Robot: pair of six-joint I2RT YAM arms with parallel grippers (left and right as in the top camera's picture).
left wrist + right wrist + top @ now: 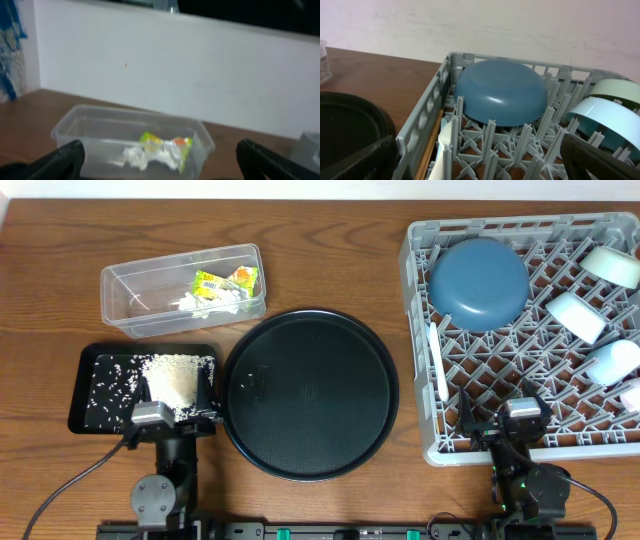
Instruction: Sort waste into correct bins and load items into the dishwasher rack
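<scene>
The grey dishwasher rack (420, 330) at the right holds an upturned dark-blue bowl (478, 282), several pale cups (576, 315) and a white spoon (436, 360). Yellow-green wrappers (225, 280) and a white tissue (215, 302) lie in the clear tub (183, 288). White rice (172, 380) is piled in the shallow black tray (90, 395). My left gripper (172, 420) stands open and empty at that tray's near edge, facing the tub (75, 130). At the rack's near edge (427, 115) my right gripper (505, 430) is open and empty too, with the bowl (500, 92) ahead of it.
A large round black tray (310, 392) sits between the black rice tray and the rack, touching neither gripper. Bare brown table lies behind it and around the tub. A pale wall rises beyond the far table edge.
</scene>
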